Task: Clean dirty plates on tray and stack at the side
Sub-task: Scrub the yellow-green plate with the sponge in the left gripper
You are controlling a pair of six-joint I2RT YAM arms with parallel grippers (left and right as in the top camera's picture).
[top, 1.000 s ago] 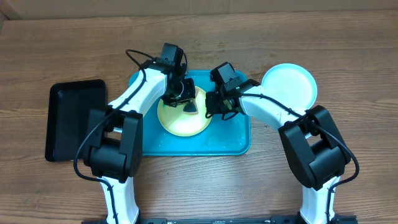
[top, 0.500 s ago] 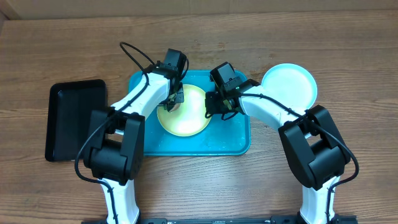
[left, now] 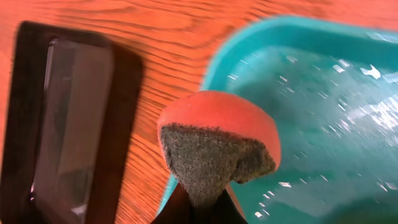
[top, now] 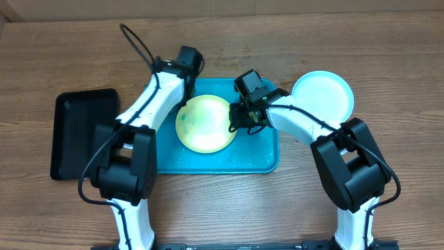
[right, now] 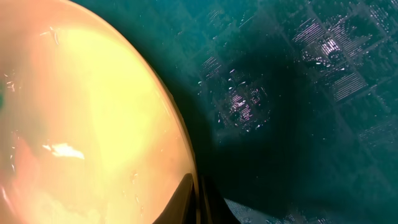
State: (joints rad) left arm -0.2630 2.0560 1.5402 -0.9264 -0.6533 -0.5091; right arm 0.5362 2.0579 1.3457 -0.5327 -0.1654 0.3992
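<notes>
Yellow-green round plastic plate sat on the turquoise rectangular plastic tray, right gripper jaws pinched on its rim, left gripper jaws clamped on an orange-and-grey sponge over the tray's corner.

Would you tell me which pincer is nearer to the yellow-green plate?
Right. The right pincer grips the plate at its right rim; the left pincer holds a sponge over the tray rim.

White-shelled arms with black joint housings, black shoulder blocks and loose black cables.
</notes>
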